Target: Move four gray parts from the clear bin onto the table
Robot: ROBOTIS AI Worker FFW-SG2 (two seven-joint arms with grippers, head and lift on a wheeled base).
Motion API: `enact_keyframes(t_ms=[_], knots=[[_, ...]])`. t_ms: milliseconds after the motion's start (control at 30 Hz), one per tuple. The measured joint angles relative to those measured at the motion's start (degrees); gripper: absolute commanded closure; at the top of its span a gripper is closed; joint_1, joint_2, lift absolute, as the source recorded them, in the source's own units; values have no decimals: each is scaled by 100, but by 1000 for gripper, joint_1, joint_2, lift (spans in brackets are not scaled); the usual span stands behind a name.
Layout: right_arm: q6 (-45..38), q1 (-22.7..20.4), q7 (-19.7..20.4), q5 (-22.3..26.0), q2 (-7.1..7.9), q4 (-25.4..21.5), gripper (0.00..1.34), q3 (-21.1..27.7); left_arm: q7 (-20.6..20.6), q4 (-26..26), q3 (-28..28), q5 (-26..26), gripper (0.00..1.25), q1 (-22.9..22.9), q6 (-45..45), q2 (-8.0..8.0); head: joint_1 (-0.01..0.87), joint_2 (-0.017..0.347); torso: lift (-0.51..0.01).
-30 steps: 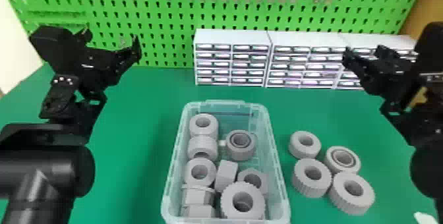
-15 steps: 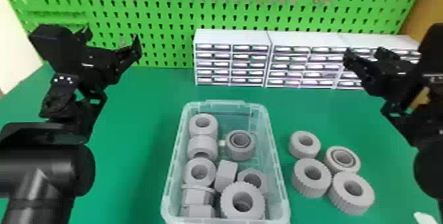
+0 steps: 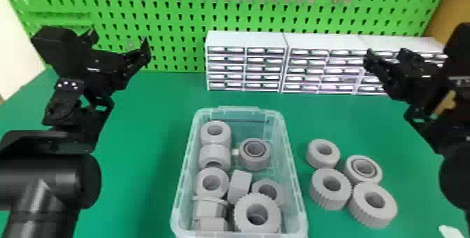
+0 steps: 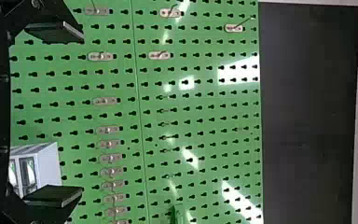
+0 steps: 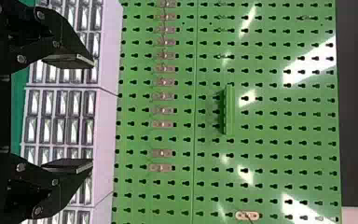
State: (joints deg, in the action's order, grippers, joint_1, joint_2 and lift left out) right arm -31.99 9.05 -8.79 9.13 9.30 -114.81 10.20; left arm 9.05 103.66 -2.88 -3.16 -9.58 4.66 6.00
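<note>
To the right of the clear plastic bin (image 3: pixel 294 184), on the green table (image 3: pixel 140 170), sit four gray cylindrical parts: a smooth one (image 3: pixel 323 163), one with an inset ring (image 3: pixel 352 174), and two with ribbed sides, (image 3: pixel 325 198) and (image 3: pixel 365 216). That makes four, so the task looks complete, and the likeliest fault would be an overshoot: miscounting and fetching a fifth. If the right hand (image 5: pixel 92 113) came down carelessly, it could shove the group, since its members lie very close. Going back into the bin would risk snagging a wall, because the remaining gray parts are packed tightly there. Both that hand and the left hand (image 4: pixel 82 113) have their fingers well apart with nothing between them, raised beyond the bin. The four outside lie flat, holes facing up, with each central axis upright (round as they are, no side counts as long). Inside, a gray block (image 3: pixel 239 186) runs lengthwise roughly along the bin, while a gray cylinder (image 3: pixel 215 153) tips its hole toward the robot.
</note>
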Motion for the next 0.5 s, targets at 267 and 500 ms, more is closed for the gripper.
enact_keyframes(t_ms=[267, 500], knots=[[0, -56, 0, 27, -22, -4, 509, 17, 0, 0, 6, 0, 130, -31, 0, 7, 678, 34, -50], [0, -54, 0, 36, -13, -4, 507, 30, 0, 0, 8, 0, 130, -10, 0, 7, 678, 34, -50]])
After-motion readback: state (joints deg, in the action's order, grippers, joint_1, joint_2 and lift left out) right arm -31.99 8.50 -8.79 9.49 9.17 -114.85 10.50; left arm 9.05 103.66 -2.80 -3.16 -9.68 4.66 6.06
